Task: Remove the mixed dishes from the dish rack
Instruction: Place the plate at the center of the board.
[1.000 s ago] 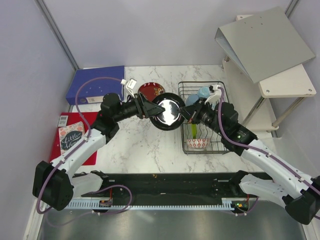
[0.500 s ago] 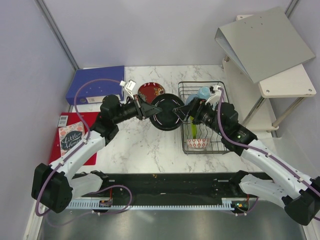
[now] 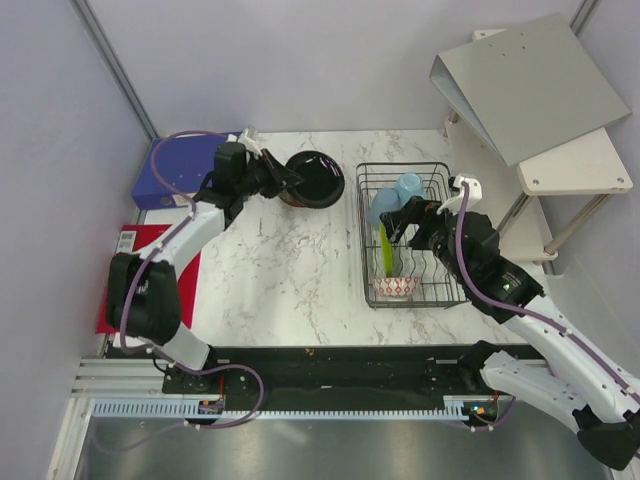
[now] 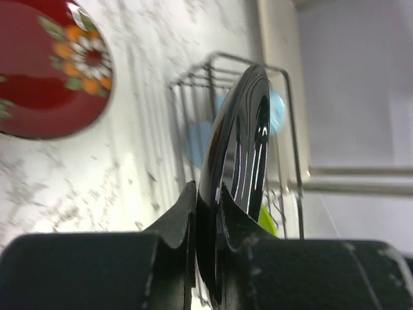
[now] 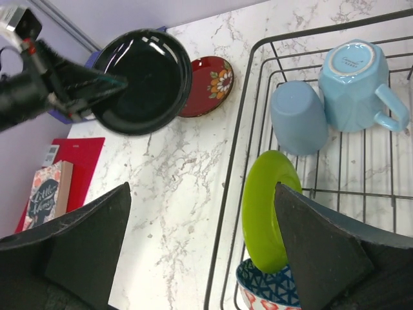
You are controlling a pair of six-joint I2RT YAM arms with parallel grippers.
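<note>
You'll read one word only — "Little", in pale script on the dark cover of the book [image 5: 44, 197] at the left edge. Its other lettering is too small.

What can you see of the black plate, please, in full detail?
The black plate is small, round and glossy, apparently glazed, with a shallow well, a raised rim and bright glints. The left gripper pinches its rim, one finger on each face. It is held above the far side of the marble table, left of the dish rack and outside it, its hollow face up, overlapping the red flowered plate from above; whether they touch cannot be told.
</note>
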